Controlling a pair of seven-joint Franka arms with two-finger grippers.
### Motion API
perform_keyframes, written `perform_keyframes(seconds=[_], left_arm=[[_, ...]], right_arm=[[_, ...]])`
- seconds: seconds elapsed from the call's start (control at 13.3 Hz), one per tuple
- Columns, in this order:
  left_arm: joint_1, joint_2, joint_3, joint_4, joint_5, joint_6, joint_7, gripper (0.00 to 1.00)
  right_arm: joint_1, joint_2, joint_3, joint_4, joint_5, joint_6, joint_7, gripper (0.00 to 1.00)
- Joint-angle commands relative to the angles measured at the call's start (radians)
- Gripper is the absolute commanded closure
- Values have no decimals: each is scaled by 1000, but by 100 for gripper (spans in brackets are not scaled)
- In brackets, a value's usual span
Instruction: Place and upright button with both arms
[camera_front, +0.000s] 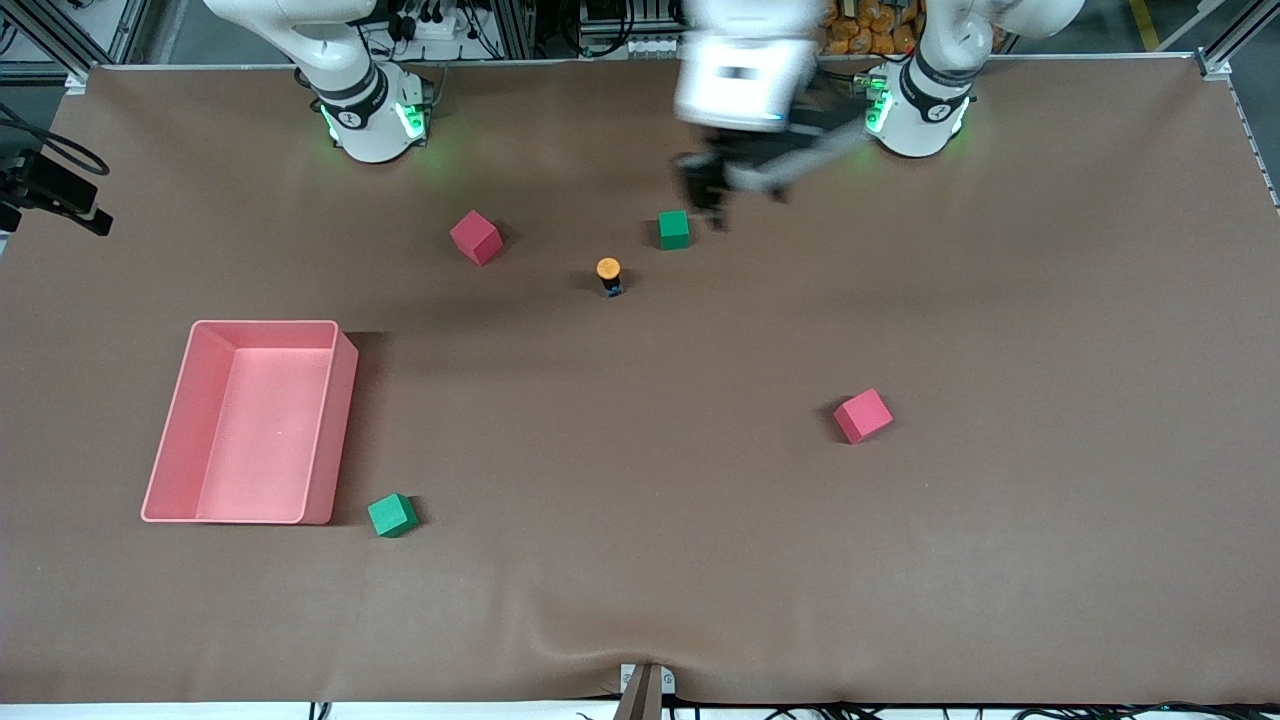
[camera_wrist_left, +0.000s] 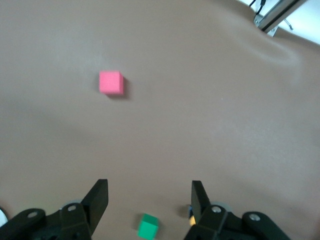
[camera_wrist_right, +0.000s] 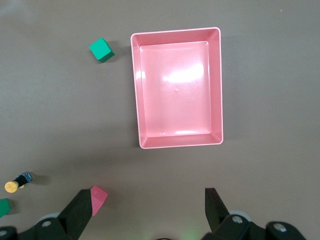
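Right arm: waiting folded by its base; right gripper (camera_wrist_right: 145, 210) is hanging high over the brown table (camera_front: 1000, 560), jaws spread wide, holding nothing
Tiny orange-capped push-button (camera_front: 609, 276): standing upright on the table, just nearer the front camera than the green foam cube (camera_front: 674, 229)
Left arm: reaching down; left gripper (camera_wrist_left: 149, 200) is sweeping fast, high over the table, jaws wide, holding nothing

You see a brown cloth (camera_front: 1050, 500) covering the worktop, aluminium framing (camera_front: 1225, 45) at its corner, cables (camera_front: 440, 25) along the top edge.
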Motion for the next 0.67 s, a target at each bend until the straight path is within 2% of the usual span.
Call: perform_keyframes(seconds=[0.0,0.15,0.45,0.6], left_arm=[[213,-46,-21,-58,-101,-31,310,24],[328,-44,-23,-71,-100,-104,505,24],[501,-41,-24,-80,-107,-100,800,24],[513,-52,-24,-104,-95,-103,816,24]], right_arm=[[-4,4,2,13,0,-6,12,0],[-4,4,2,13,0,-6,10,0],[-4,4,2,13,0,-6,8,0],[-4,4,2,13,0,-6,8,0]])
